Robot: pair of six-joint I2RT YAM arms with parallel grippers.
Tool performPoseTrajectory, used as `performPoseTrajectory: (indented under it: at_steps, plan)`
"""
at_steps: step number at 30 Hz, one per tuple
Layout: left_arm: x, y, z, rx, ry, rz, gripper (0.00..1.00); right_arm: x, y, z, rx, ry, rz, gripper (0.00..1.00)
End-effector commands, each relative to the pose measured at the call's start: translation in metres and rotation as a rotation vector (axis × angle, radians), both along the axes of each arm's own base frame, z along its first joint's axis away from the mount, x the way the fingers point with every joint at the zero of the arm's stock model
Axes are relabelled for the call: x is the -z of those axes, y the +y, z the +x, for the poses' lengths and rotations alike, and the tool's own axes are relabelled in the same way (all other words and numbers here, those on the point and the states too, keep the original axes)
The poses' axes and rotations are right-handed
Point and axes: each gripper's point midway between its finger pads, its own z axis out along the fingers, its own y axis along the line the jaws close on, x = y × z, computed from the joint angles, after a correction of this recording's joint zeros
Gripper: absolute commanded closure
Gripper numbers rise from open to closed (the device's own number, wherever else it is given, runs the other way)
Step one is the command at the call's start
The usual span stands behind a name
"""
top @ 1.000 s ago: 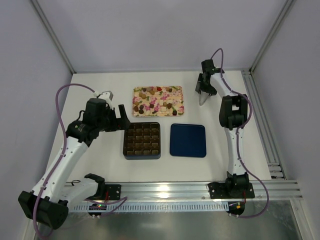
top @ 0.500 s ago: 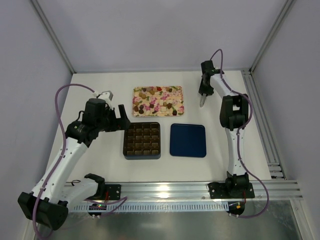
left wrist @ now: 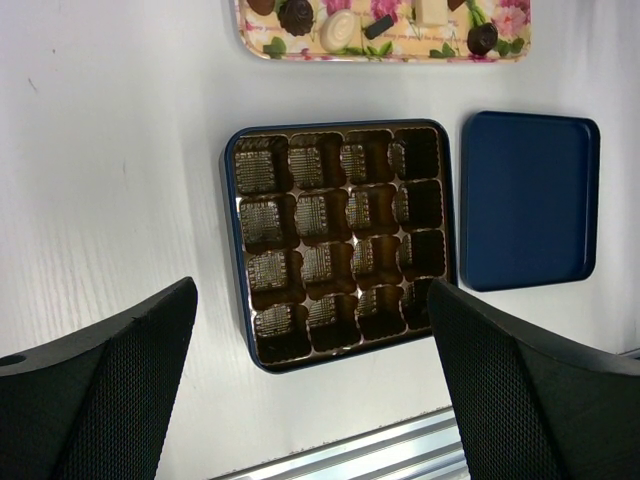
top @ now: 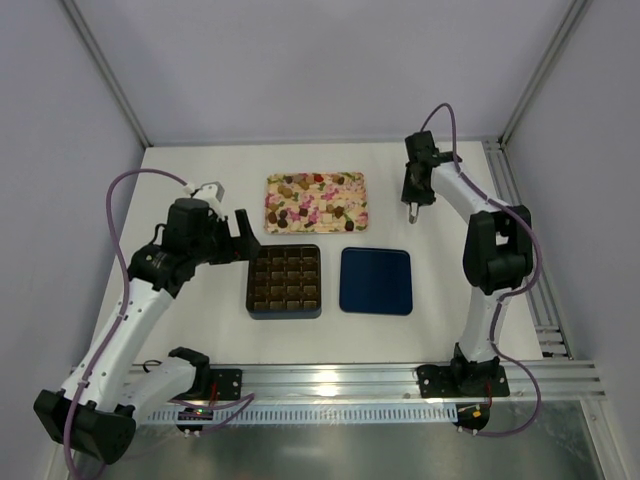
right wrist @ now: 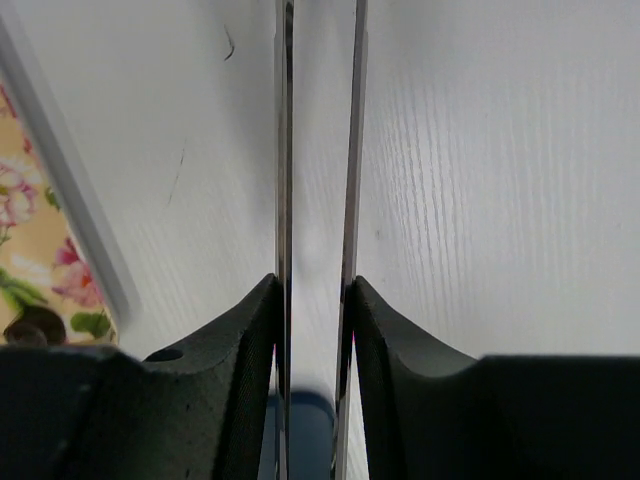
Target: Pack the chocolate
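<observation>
The chocolate point(top: 305, 197) lies as several small brown, dark and cream pieces on a floral tray point(top: 352, 179) at the back middle; the left wrist view shows some of the pieces point(left wrist: 340, 28) at its top edge. My right gripper point(top: 411, 196) hangs right of the tray, shut on slim metal tweezers point(right wrist: 284, 150) whose two blades run straight out between its fingers over bare table. My left gripper point(left wrist: 315, 400) stands wide open with nothing in it, above the back-left corner of the dark box point(left wrist: 340, 240), whose grid of cells holds no pieces.
A flat navy lid point(top: 376, 281) lies right of the box point(top: 284, 281). The tray's rim point(right wrist: 70, 200) sits just left of the tweezers. An aluminium rail point(top: 400, 375) runs along the near edge, and frame posts stand at the back corners.
My right gripper has closed on the tweezers, and its arm has swung its elbow out to the right. The left arm has stayed put.
</observation>
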Motion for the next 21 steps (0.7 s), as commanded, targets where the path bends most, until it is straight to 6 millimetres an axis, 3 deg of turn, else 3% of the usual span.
performPoseTrajectory:
  at_steps: [1,2,4,5,17,21]
  plan:
    - [-0.009,-0.002,0.003,-0.003,-0.048,-0.022,0.05,-0.038,0.003,-0.008,-0.016,-0.108,0.028,0.63]
    - [-0.01,-0.002,0.003,-0.004,-0.053,-0.026,0.05,-0.05,0.003,-0.012,-0.018,-0.131,0.037,0.62]
    - [-0.01,-0.002,0.003,-0.006,-0.052,-0.028,0.05,-0.052,0.005,-0.024,-0.029,-0.125,0.058,0.62]
    - [-0.009,-0.003,0.003,-0.007,-0.052,-0.031,0.05,-0.062,0.006,-0.028,-0.037,-0.146,0.069,0.62]
    - [-0.01,-0.002,0.004,-0.016,-0.058,-0.038,0.05,-0.089,0.021,-0.079,-0.107,-0.162,0.143,0.6]
    - [-0.011,-0.001,0.005,-0.02,-0.063,-0.037,0.05,-0.113,0.029,-0.095,-0.149,-0.2,0.168,0.6]
